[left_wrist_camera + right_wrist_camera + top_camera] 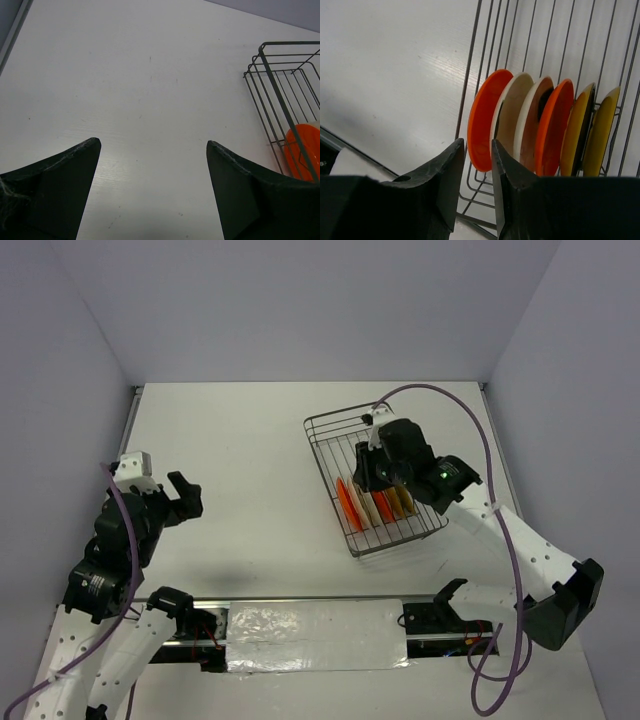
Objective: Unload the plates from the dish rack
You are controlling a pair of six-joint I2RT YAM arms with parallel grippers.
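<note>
Dish rack (342, 436) sits on the white table (250, 470) at approx 3 o'clock from table centre, skewed, long axis running 11 to 5 o'clock. The plates (372, 506) stand on edge in a tight row at its 5 o'clock end; the other end is bare wire. R wrist cam shows six, left to right: end orange plate (482, 125), plain cream plate (507, 112), cream plate w/ dark patch (534, 120), second orange plate (552, 130), and two olive-yellow plates (577, 130), all upright btwn rack bars. R gripper (477, 144) hangs over the row, jaws narrow, w/ nothing in the slot btwn them. Its right finger is clear of the end orange plate's rim, a thin sliver of light shows at the left finger; it's not a pinch. L gripper (153, 144) is well apart at 9 o'clock on the table, jaws wide, nothing btwn them, only bare table below. In the L wrist cam, a rack corner and one orange plate show at 3 o'clock.
</note>
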